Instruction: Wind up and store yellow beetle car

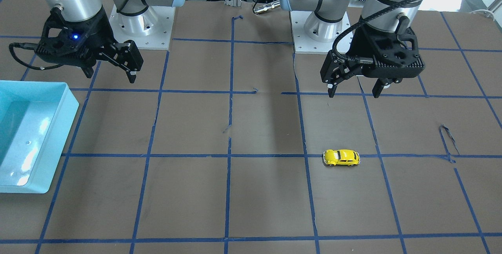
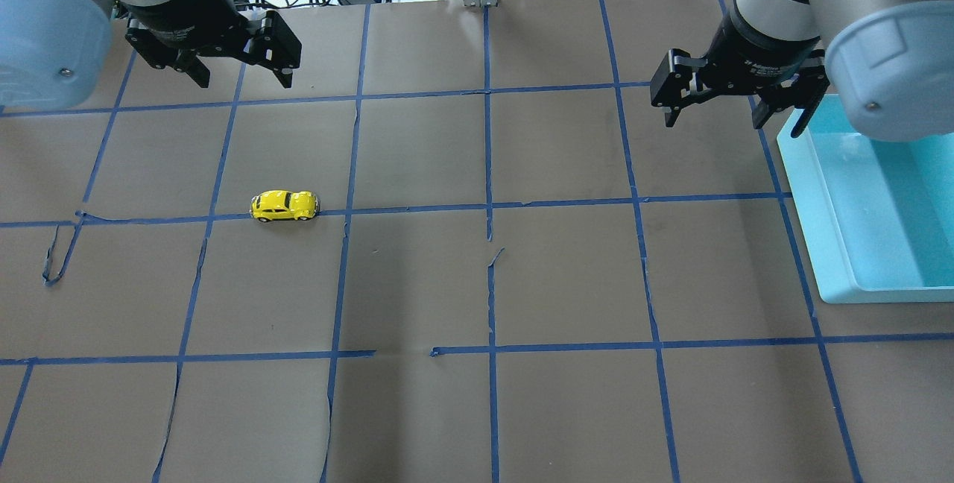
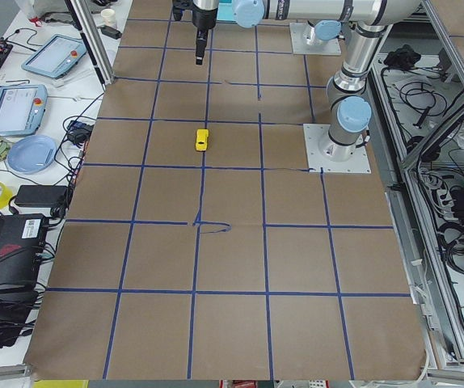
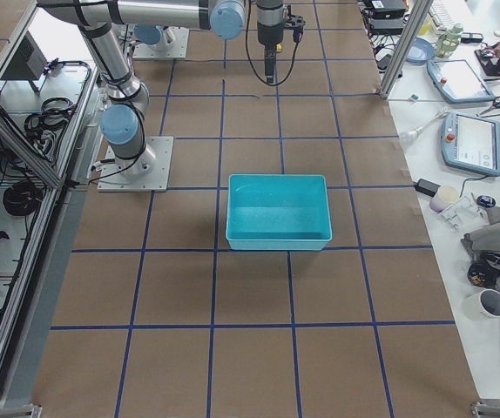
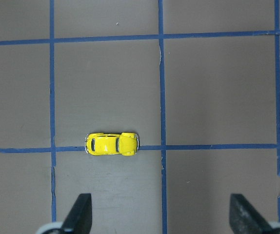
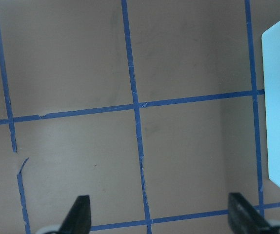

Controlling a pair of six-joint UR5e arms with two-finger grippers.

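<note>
While left hand point(image 1: 354, 90) and right hand point(image 1: 110, 75) gape, the glossy, rounded yellow beetle car point(image 1: 341, 157) sits untouched.

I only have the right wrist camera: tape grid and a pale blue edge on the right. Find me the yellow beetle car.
Observer: The yellow beetle car stands on its wheels on a blue tape line, on the robot's left half of the table.
Operator: Report the nearer tool.
Observer: The left tool hangs open above the table, well apart from the car and not touching it.
Operator: Name that pale blue edge.
Observer: It is the rim of a teal bin on the robot's right side, next to the open right tool.
</note>
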